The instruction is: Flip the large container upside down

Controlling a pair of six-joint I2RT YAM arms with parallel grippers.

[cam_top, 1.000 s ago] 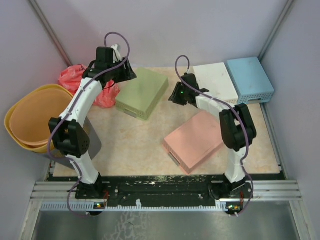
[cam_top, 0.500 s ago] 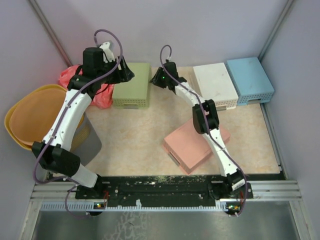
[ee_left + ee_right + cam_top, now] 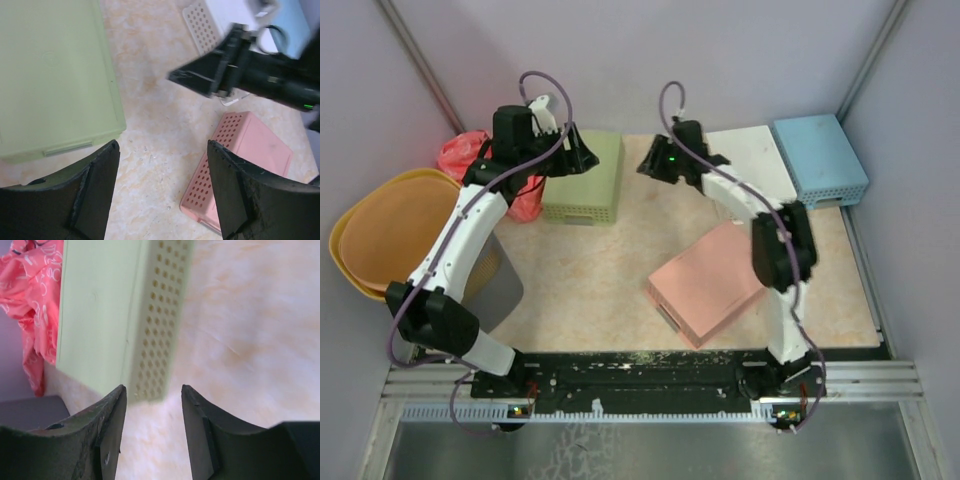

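The green container (image 3: 584, 180) lies with its solid base up at the back left of the table; it also shows in the left wrist view (image 3: 50, 75) and the right wrist view (image 3: 100, 305). My left gripper (image 3: 582, 152) is open and empty, high above the container. My right gripper (image 3: 648, 166) is open and empty, just right of the container's perforated side wall and not touching it (image 3: 153, 390).
A pink container (image 3: 705, 282) lies base up mid-table. White (image 3: 752, 165) and blue (image 3: 818, 158) containers stand at the back right. A red bag (image 3: 470, 155) lies at the back left. Yellow tubs (image 3: 380, 235) sit on a grey bin (image 3: 502, 285) at the left edge.
The green container swung from a diagonal lie to square with the table and shifted back left. My right gripper moved to its right side, then drew back slightly. My left arm lifted and reached over.
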